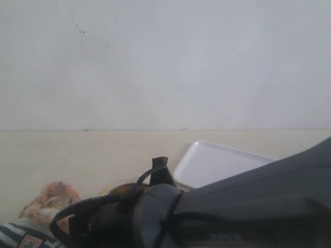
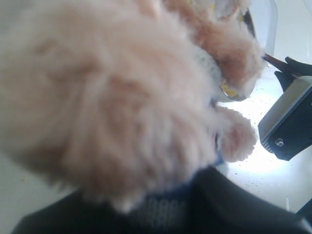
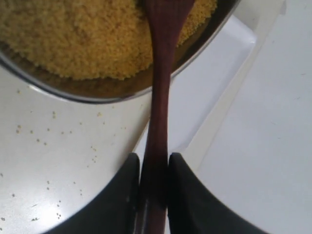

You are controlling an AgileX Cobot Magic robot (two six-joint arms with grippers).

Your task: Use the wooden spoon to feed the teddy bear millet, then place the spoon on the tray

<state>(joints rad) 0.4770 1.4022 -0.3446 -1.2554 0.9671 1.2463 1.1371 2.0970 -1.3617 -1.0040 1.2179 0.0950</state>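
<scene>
The teddy bear [image 2: 112, 97] fills the left wrist view with light-brown fur. Its striped shirt [image 2: 161, 212] sits between the dark jaws of my left gripper [image 2: 161, 207], which is shut on it. In the exterior view the bear [image 1: 49, 204] lies at the lower left. My right gripper [image 3: 153, 158] is shut on the wooden spoon's handle [image 3: 160, 97]. The spoon's head rests in the yellow millet [image 3: 83, 34] inside the metal bowl [image 3: 97, 93]. The white tray [image 3: 214, 78] lies just beside and partly under the bowl, also showing as the tray [image 1: 217, 163] behind the right arm [image 1: 248, 206].
Loose millet grains [image 3: 44, 141] are scattered on the white table beside the bowl. The bowl's rim [image 2: 234, 93] sits close against the bear's paw. A pale wall stands behind the table's far edge [image 1: 103, 129].
</scene>
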